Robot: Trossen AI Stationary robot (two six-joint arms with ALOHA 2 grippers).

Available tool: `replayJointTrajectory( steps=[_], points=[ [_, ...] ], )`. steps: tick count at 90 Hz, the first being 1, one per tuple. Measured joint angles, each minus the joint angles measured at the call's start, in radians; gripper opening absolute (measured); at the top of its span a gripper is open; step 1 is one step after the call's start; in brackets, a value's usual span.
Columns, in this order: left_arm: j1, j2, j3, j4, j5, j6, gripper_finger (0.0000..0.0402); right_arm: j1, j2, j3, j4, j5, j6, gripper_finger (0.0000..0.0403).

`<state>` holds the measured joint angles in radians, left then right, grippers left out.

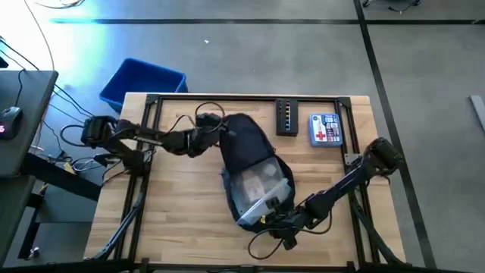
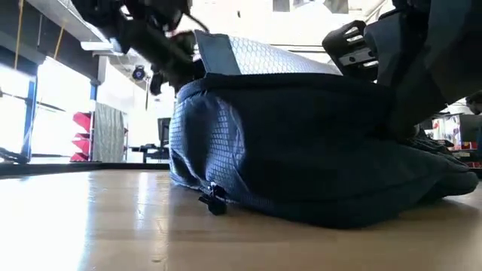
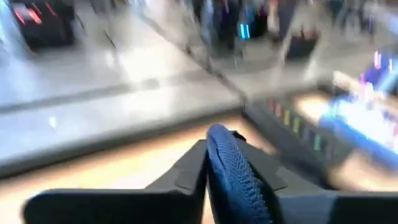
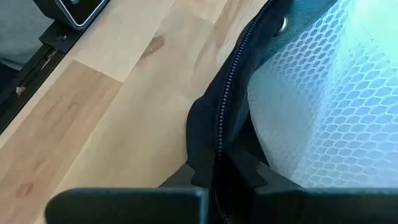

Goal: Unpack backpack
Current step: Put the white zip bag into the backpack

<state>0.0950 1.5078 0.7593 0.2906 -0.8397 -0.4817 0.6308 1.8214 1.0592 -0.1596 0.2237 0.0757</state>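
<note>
Left hand clamped on backpack top fabric, right hand gripping zip edge; I'd pull apart slowly w/ bag flat on bench.

The dark navy backpack is laid flat at the tabletop's centre, unzipped, its pale mesh-lined interior exposed toward the near edge.

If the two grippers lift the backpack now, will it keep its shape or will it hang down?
The backpack would probably sag: in the low view its fabric slumps flat on the table. The left gripper pinches only a thin fold, so the body likely hangs below. The right gripper holds the zipper edge, which may pull the opening wider.
</note>
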Motion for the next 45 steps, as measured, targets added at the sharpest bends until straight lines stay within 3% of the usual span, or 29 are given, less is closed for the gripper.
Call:
replayJointTrajectory(
  steps=[8,19,34,45],
  points=[
    [0.015,0.000,0.000,-0.081,0.097,-0.014,0.0106,0.000,0.000,0.000,0.000,0.000,-0.002,0.0006],
    [0.003,-0.036,0.000,-0.066,0.169,-0.010,0.0145,0.000,0.000,0.000,0.000,0.000,-0.003,0.0006],
    [-0.081,-0.189,0.000,-0.049,0.151,0.096,0.0169,0.000,0.000,0.000,-0.001,0.004,0.000,0.0006],
    [-0.209,-0.289,0.000,-0.045,0.048,0.152,0.0169,0.000,0.000,0.000,-0.009,0.005,0.003,0.0008]
  ],
)
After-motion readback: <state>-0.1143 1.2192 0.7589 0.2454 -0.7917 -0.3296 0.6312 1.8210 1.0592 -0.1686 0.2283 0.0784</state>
